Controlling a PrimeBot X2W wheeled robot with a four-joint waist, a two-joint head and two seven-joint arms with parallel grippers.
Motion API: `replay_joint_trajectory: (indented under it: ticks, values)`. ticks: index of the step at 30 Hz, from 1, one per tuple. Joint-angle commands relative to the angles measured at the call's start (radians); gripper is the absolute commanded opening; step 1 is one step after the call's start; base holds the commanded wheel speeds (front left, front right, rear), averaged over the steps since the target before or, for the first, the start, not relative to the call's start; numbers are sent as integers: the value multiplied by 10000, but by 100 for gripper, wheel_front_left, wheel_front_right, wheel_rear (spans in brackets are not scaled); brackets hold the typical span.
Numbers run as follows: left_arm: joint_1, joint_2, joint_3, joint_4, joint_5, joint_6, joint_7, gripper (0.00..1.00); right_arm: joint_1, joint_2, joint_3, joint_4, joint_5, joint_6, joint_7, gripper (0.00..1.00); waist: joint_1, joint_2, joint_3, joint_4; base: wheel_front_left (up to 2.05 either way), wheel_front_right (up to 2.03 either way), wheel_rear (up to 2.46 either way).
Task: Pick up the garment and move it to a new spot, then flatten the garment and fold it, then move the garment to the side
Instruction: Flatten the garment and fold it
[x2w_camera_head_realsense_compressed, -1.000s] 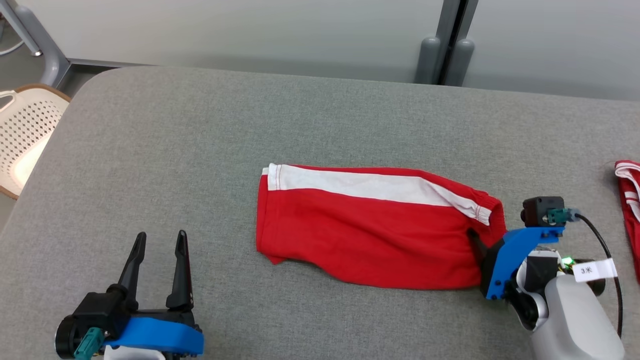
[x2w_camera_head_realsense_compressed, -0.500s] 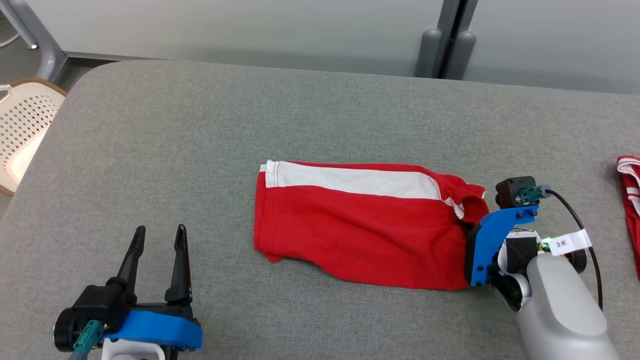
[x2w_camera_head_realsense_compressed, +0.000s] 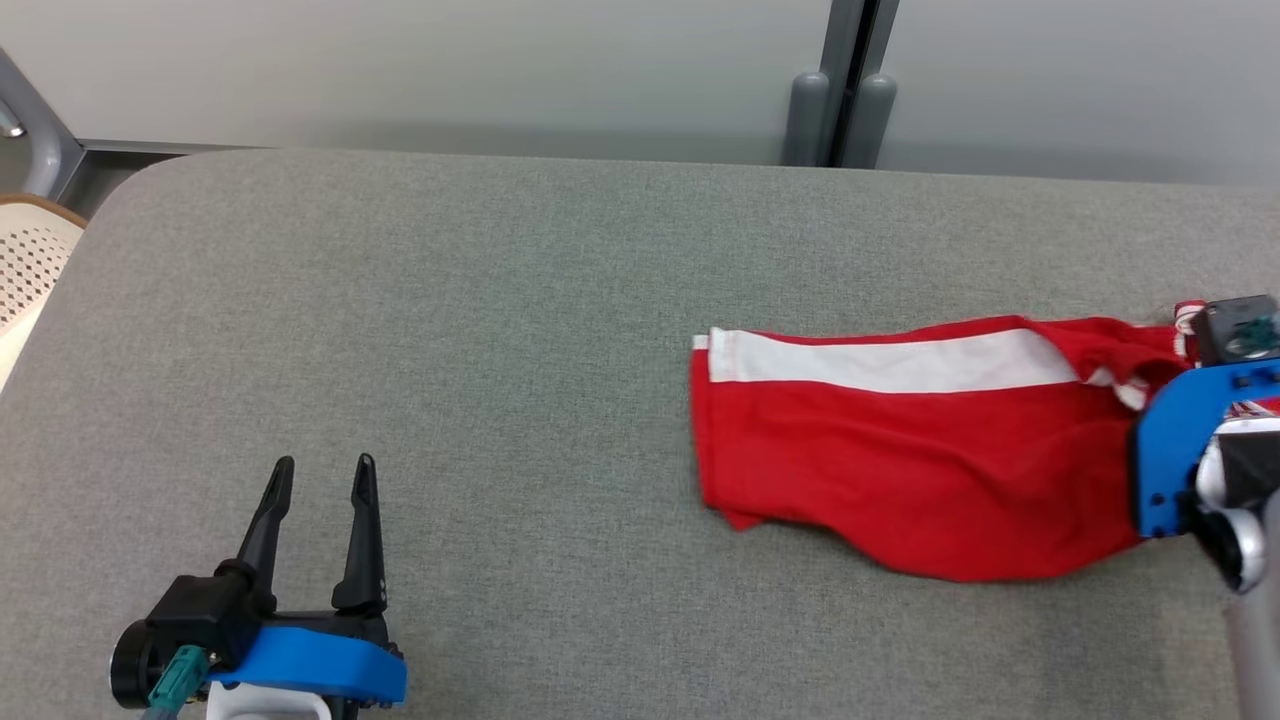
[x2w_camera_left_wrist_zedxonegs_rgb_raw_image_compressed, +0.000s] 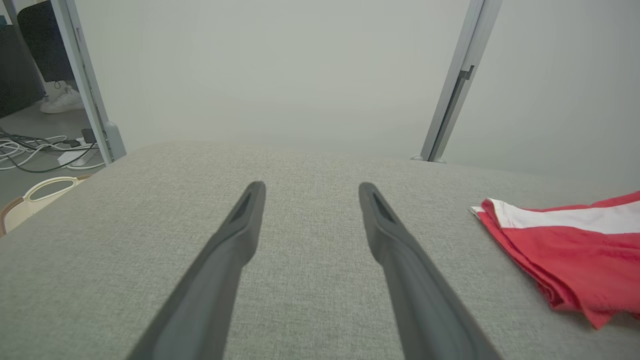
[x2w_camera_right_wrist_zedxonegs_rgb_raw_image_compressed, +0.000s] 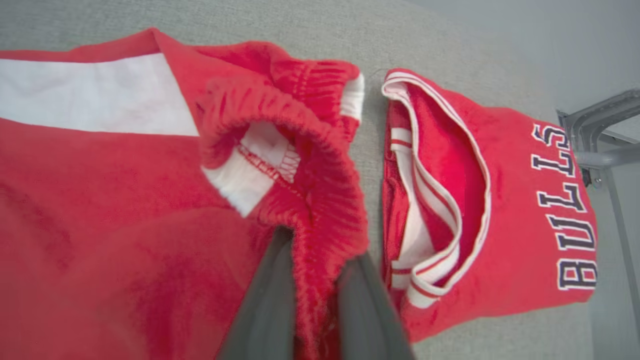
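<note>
On table (x2w_camera_head_realsense_compressed: 500, 300), head view: shorts (x2w_camera_head_realsense_compressed: 900, 470) flat, waistband (x2w_camera_head_realsense_compressed: 1110, 355) end at right gripper (x2w_camera_head_realsense_compressed: 1165, 470); left gripper (x2w_camera_head_realsense_compressed: 325, 465) well apart, spread wide, empty. Left wrist: shorts at far right. Right wrist: pinched tight on waistband, beside jersey (x2w_camera_right_wrist_zedxonegs_rgb_raw_image_compressed: 525, 200).

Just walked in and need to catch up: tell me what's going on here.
The right hand is shut on the elastic waistband of the folded red shorts, which lie on the grey table. The left hand is open and empty, well apart from them. A red Bulls garment lies just beside the waistband.
</note>
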Motion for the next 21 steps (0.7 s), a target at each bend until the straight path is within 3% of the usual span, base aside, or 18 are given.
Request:
replay_joint_trajectory:
  ticks: [1, 6, 11, 16, 21]
  values:
    - [-30, 20, 13, -1, 32, 7, -39, 100, 148, -249, -132, -307, 49, -1, 415, 0, -1, 0, -2, -19, 0, 0, 0]
    - [-76, 52, -2, 36, 20, 1, -40, 100, 7, -198, -610, -1643, 458, 0, 2172, 0, -1, 0, 31, -102, 0, 0, 0]
    - [-125, 36, -33, 101, -1, -16, -40, 100, -243, 901, -304, -2528, 1017, 2, 3003, 0, -1, 0, 35, -115, 0, 0, 0]
    - [-209, 76, -72, 159, 16, -56, -40, 100, -425, 1482, 601, -2521, 1813, 0, 3040, 0, -1, 0, 23, -63, 0, 0, 0]
    - [-415, 112, -229, 207, 91, -117, -33, 100, -735, 1570, 1721, -1496, 2632, 2, 2349, 0, -1, 0, 65, 88, 0, 0, 0]
